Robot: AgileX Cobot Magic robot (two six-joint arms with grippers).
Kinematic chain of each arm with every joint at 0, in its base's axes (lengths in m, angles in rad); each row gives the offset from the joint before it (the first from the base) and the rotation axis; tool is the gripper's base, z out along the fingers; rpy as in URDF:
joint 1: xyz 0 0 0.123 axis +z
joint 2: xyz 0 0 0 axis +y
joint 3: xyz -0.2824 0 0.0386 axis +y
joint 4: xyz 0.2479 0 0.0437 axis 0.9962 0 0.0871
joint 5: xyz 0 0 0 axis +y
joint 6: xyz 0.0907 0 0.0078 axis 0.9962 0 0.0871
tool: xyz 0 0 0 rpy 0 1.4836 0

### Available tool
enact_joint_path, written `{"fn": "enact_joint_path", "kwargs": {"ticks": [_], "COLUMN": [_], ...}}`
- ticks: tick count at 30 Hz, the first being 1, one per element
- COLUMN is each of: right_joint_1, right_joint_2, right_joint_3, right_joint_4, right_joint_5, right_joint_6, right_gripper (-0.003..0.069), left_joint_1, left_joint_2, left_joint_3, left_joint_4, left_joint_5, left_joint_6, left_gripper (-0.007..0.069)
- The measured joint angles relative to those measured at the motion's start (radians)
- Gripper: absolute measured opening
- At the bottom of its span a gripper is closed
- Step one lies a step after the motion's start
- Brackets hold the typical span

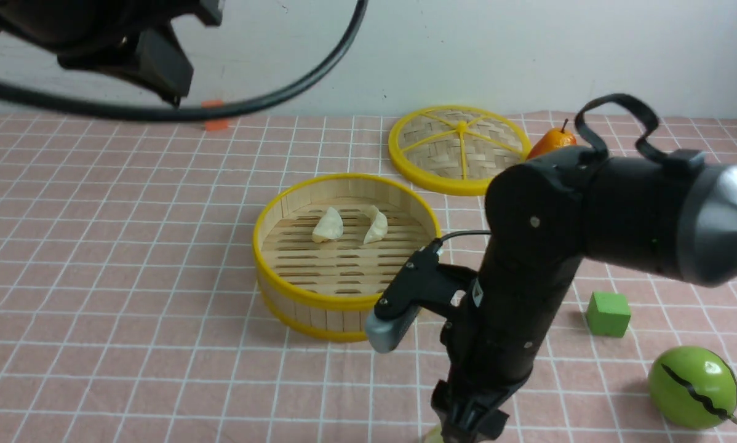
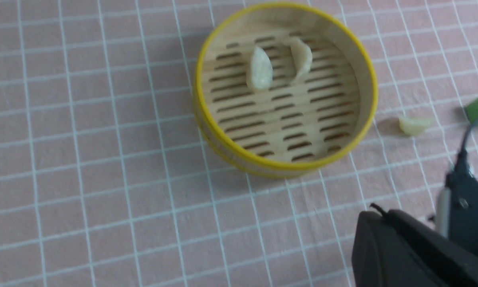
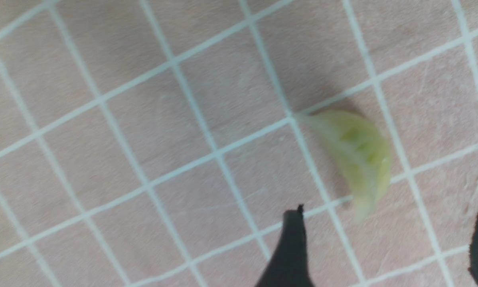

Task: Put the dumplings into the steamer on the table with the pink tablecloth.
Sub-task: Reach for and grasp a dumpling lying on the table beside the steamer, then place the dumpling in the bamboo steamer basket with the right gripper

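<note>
The round bamboo steamer [image 1: 282,289] stands mid-table on the pink tablecloth [image 1: 128,246], with two pale dumplings [image 1: 328,225] [image 1: 376,225] on its slatted floor. A third dumpling [image 2: 413,124] lies on the cloth beside the steamer [image 2: 372,91]. A fourth, greenish dumpling [image 3: 358,155] lies on the cloth just beyond my right gripper [image 3: 386,227], which is open and low over the near table edge; nothing is between its fingers [image 3: 293,247]. My left gripper [image 2: 382,213] is shut and empty, raised high to the near side of the steamer.
The flat woven lid [image 1: 461,147] lies behind the steamer with an orange fruit [image 1: 550,143] beside it. A green cube [image 1: 608,314] and a green melon [image 1: 693,386] sit at the right. My right arm [image 1: 528,264] hides the cloth right of the steamer.
</note>
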Motion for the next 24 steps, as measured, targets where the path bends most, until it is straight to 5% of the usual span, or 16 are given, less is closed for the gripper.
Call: {"fn": "enact_joint_path", "kwargs": {"ticks": [4,9,14,18,24], "right_joint_1": [0.000,0.017,0.028,0.028,0.029], "right_joint_2": [0.064,0.136,0.160,0.162,0.192], "right_joint_3": [-0.001,-0.002,-0.019,-0.026,-0.132], "right_joint_4": [-0.009,-0.016,-0.078,-0.075,-0.071], "right_joint_5": [-0.063,-0.107,-0.112,-0.106,0.045], "right_joint_6": [-0.025,-0.122,-0.168,-0.168,-0.126], "right_gripper": [0.0658,0.0638,0.0434,0.0198,0.0213], "left_joint_1": [0.000,0.000,0.000,0.000,0.000], "left_joint_2": [-0.100,-0.222,-0.353,-0.424,-0.511], "left_joint_3": [0.117,0.246,0.362,0.422,0.471], "left_joint_4": [-0.052,-0.080,-0.074,-0.064,-0.052], "left_joint_5": [-0.002,-0.006,0.000,0.000,0.001], "left_joint_6": [0.029,0.045,0.046,0.048,0.048], "left_gripper": [-0.0014,-0.0014,-0.0014,-0.0014,-0.0014]}}
